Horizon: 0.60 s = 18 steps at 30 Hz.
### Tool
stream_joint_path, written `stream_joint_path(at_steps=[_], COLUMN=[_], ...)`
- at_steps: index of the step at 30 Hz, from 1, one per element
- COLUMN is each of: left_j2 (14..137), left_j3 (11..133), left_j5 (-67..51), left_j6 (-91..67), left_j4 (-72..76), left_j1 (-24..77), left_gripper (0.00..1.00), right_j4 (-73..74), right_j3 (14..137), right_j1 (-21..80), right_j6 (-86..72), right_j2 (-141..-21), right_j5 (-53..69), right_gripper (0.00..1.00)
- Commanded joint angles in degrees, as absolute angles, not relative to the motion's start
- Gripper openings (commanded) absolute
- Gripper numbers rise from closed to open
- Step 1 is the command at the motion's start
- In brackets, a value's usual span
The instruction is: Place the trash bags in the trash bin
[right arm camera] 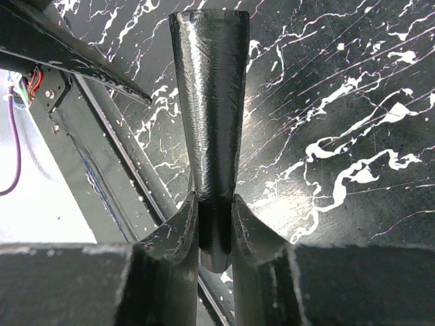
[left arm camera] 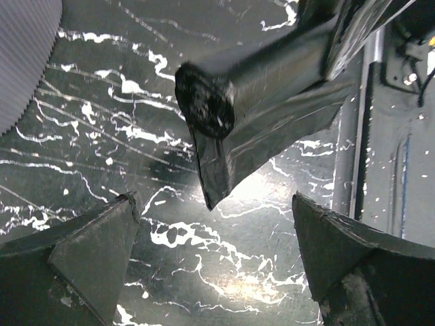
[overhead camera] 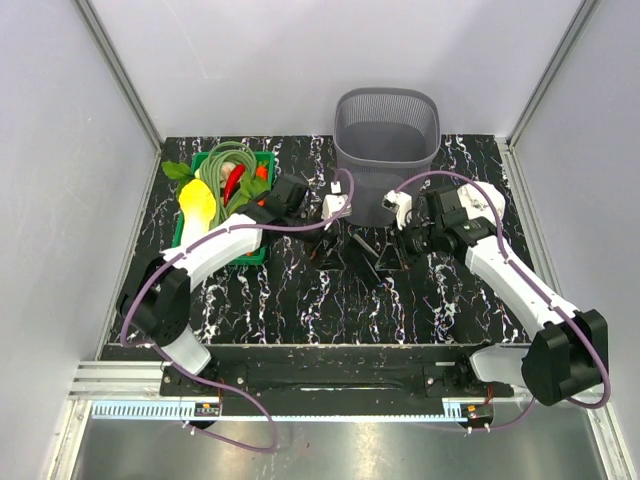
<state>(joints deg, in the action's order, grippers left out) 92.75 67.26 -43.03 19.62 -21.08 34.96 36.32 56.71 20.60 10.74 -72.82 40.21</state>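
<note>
Black slick trash bags, rolled, are sticking forward from the right gripper pinching one end, left gripper gaping just short of the other, trash bin beyond, with the film risking slipping out and falling short.

Rolled trash bag hovers ahead of spread left claw.

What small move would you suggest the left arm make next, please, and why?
Probably advance the open left gripper until it straddles the loose flap hanging from the rolled black trash bag, then close. The right gripper pinches the bag's other end, and the flap lies just ahead of the left jaws.
</note>
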Motion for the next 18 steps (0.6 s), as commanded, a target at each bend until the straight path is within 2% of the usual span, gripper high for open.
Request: stream_joint_path(at_steps=[1, 8, 12, 18], left_j2=[94.22, 98.26, 100.72, 103.70], left_j3=[71.72, 73.83, 74.88, 76.46], left_j5=[-50.97, -54.58, -56.07, -58.01], left_j6=[17.67, 16.79, 16.79, 15.82], left_j4=[-21.09, -21.80, -22.24, -22.94], left_j1=[34.37, 34.45, 34.45, 34.45], left_gripper=[0.96, 0.94, 0.89, 0.49], right_j4=[35.68, 33.93, 32.87, 33.31], right_j3=[57.22, 56.78, 55.73, 54.32], right_j1=[21.01, 21.01, 21.01, 21.00], right_j6=[12.22, 11.43, 10.64, 11.60], right_j2=[-70.49, -69.96, -70.31, -71.19], right_j5=[42.97, 44.03, 43.86, 40.79], right_gripper=[0.00, 0.00, 0.00, 0.01])
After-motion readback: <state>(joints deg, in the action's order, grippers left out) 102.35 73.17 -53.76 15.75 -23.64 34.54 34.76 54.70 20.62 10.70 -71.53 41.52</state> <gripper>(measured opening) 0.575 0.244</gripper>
